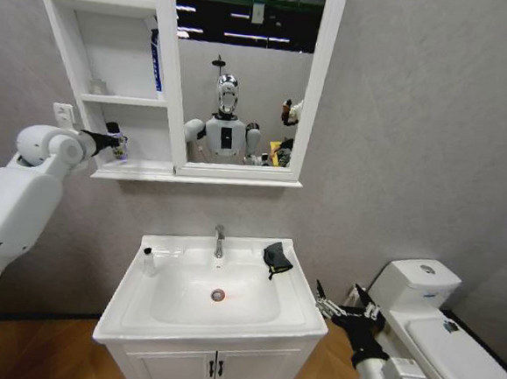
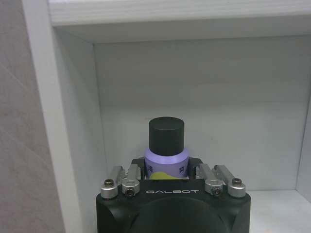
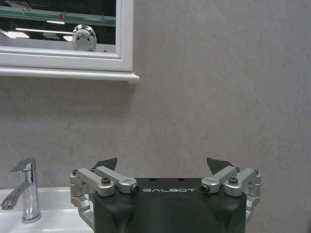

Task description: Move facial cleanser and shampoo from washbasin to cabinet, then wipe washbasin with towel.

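left gripper (image 1: 116,146) is inside the cabinet (image 1: 111,99) bottom compartment, fingers pinched on a purple bottle with a black cap (image 2: 166,150), long axis upright, base at or just above the shelf; can't tell contact. right gripper (image 1: 343,304) hangs low beside the washbasin (image 1: 216,314), fingers spread, empty. towel (image 1: 275,258) on the rim's back right corner, nearer the right arm.

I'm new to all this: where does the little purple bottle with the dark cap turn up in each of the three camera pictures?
Head view: the purple bottle with a dark cap sits at the left, in the left gripper, at the lowest shelf of the white-framed cabinet.
Left wrist view: centre, just beyond the gripper body, inside that shelf compartment.
Right wrist view: the bottle is not in it.
Shared landmark: the cabinet's white frame.
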Tool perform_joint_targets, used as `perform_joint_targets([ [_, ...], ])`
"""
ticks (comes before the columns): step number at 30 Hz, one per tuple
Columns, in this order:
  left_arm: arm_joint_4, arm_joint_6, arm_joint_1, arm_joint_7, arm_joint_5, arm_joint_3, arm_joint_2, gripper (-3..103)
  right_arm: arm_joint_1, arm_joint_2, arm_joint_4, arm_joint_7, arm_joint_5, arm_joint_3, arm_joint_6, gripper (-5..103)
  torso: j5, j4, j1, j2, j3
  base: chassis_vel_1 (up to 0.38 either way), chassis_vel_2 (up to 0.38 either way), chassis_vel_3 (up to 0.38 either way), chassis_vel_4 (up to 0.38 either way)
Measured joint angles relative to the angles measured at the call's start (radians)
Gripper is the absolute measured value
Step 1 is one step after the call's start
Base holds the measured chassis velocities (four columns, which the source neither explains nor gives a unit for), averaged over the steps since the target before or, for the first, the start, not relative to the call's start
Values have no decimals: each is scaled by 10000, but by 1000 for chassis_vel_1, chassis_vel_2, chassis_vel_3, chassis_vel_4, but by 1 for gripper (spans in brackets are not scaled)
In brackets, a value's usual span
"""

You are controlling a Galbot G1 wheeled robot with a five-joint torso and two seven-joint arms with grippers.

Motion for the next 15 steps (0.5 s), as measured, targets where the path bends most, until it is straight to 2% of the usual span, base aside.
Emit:
perform_joint_targets([
  [6, 69, -29, 59, -94, 209, -52, -151, 42, -23, -60, 13, -12, -1, 103, -1, 100, 2, 5, -2, 1, -2, 0, 0, 0, 0],
  [8, 99, -25, 119, -100, 275, -71, -168, 53, -13, -56, -21, -14, -3, 101, -4, 100, -4, 9, -3, 1, -1, 0, 0, 0, 0],
  [10, 115, -24, 130, -105, 300, -81, -180, 53, -10, -52, -29, -16, -9, 92, -4, 100, -3, 8, -2, 0, -1, 0, 0, 0, 0],
  [12, 139, -24, 140, -117, 327, -133, -248, 64, -2, -52, -63, -22, -17, 67, -5, 100, 0, 8, -2, 1, -1, 0, 0, 0, 0],
  [15, 122, -34, 145, -155, 330, -182, -318, 69, 9, -51, -95, -25, -23, 65, -5, 100, -1, 5, -2, 1, -1, 0, 0, 0, 0],
])
